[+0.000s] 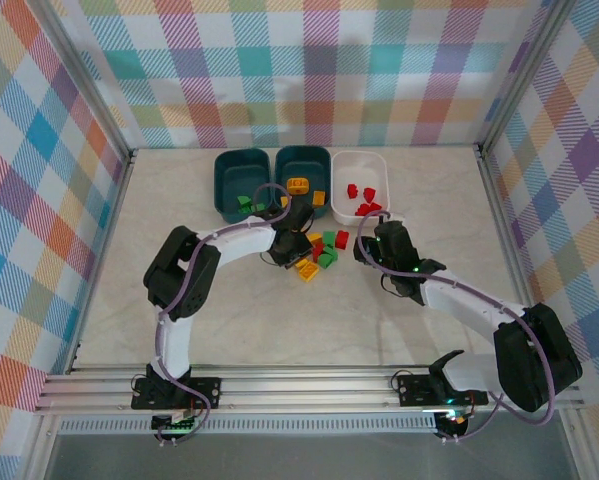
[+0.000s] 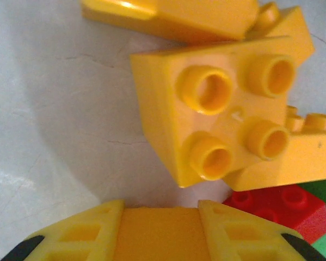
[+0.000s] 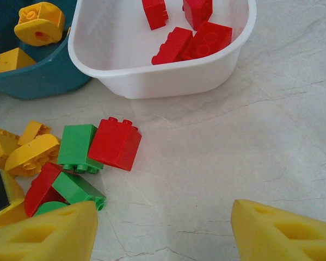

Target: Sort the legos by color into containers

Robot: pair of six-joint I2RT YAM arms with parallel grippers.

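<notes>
Three tubs sit in the back row, one colour each, so your drops stay sorted. Left tub [image 1: 229, 175]: two or three greens, hard to count. Middle tub [image 1: 303, 160]: at least two yellows. Your left claw [image 2: 160, 209] is low in the pile [image 1: 321, 252], roughly eight loose bricks. Its fingers [image 2: 81, 236] pinch a yellow brick [image 2: 160, 239], likely bound for the middle tub. White tub [image 3: 152, 81]: four reds. Your right claw [image 3: 163, 228] hangs spread, nothing in it, near a loose red [image 3: 116, 144].
</notes>
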